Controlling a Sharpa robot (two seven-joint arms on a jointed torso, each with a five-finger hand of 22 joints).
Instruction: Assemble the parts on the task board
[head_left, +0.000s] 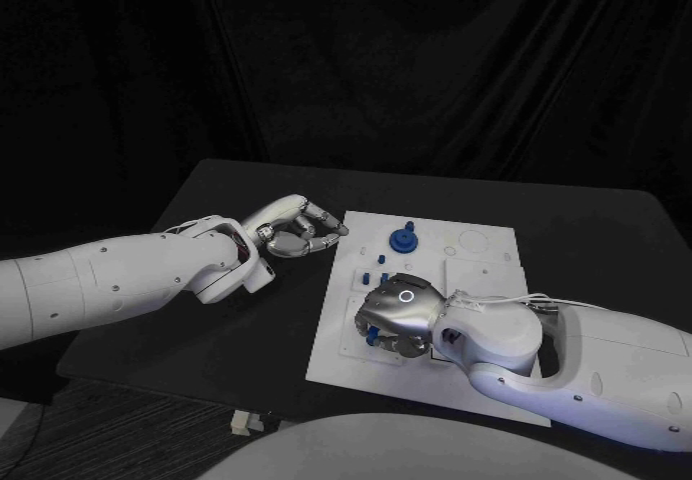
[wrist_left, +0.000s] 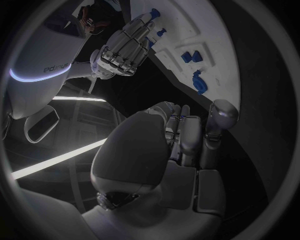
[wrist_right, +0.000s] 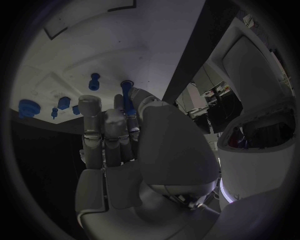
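On the white task board (head_left: 483, 385) mid-tabletop, the right robot hand (head_left: 397, 315) pinched a slim blue peg (wrist_right: 127, 97), likely light, rigid, slippery, best held mid-shaft; left robot hand (head_left: 296, 228) was curled, holding nothing.

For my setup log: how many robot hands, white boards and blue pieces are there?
Robot hands: 2, the left hand and the right hand
White board: 1
Blue pieces: at least 5; the right hand covers part of the board
Total: at least 8
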